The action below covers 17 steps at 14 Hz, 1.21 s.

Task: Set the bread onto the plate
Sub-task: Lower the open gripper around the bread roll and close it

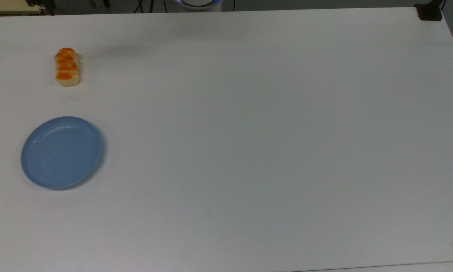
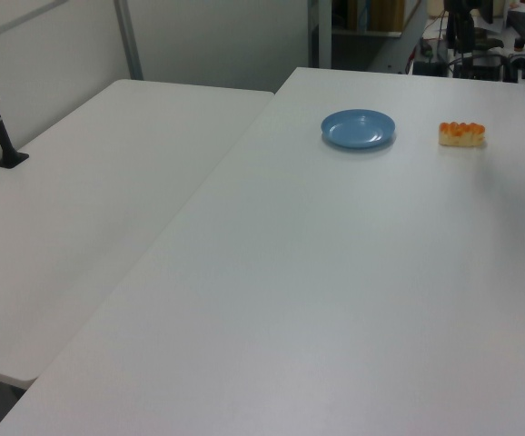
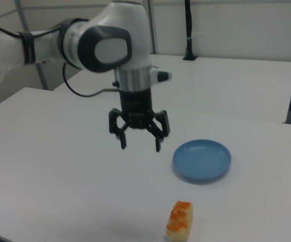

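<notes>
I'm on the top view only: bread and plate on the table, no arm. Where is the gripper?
Observer: In the right view, the gripper hangs in the air above the table, pointing down, to the right view's left of the plate.
Operator: Are the jaws open?
Observer: Yes, spread wide, with nothing between them.
Operator: Is it over the bread?
Observer: No. The bread lies on the table nearer the right view's camera, apart from the gripper and from the plate.
</notes>
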Each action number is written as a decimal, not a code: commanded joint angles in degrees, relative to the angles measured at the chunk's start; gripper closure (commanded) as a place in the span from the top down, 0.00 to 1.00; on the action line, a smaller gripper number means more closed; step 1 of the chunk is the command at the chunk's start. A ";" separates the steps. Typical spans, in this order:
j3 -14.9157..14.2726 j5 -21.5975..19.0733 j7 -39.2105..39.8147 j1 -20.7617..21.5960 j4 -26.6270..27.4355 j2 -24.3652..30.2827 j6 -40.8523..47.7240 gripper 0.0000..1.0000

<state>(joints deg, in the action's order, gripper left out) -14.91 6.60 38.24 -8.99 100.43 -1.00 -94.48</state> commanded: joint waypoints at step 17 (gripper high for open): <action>-7.33 -8.00 4.56 -4.19 18.57 -9.64 -38.31 1.00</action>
<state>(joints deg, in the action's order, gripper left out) -21.87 0.06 41.45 -12.37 118.79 -10.78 -130.46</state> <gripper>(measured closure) 0.000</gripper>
